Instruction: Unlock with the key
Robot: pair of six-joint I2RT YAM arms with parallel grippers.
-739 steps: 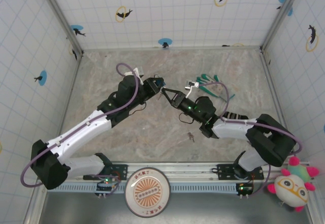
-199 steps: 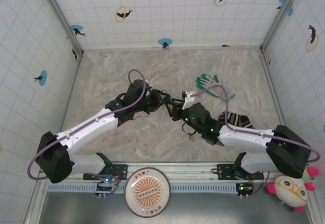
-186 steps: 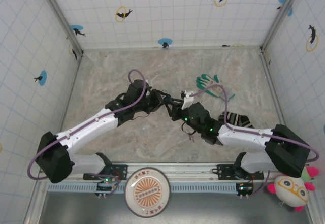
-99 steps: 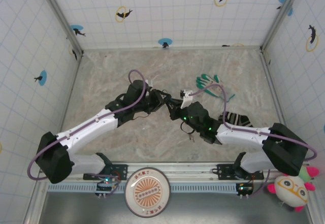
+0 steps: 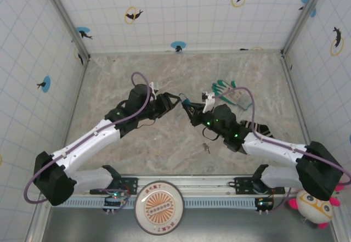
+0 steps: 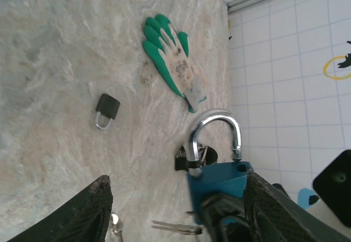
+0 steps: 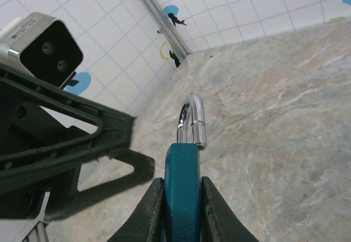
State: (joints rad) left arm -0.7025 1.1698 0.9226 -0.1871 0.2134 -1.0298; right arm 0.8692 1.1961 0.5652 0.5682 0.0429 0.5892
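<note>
A teal-blue, silver-shackled padlock [image 7: 182,190], a green-and-white glove [image 6: 174,61], a beige marbled table [image 5: 137,72], and white blue-gridded walls [image 5: 181,11] with dark dolphin marks.

A green-and-white glove [image 6: 174,62] is laid flat on the marbled floor [image 6: 49,50], upper centre of the left wrist view, its fingers directed to the upper left. A small dark padlock [image 6: 106,110] is placed to its lower left, apart from it, with the shackle pointing down. In the top view, a plush toy [image 5: 315,202] is located at the lower right and a round disc [image 5: 159,214] at bottom centre.
</note>
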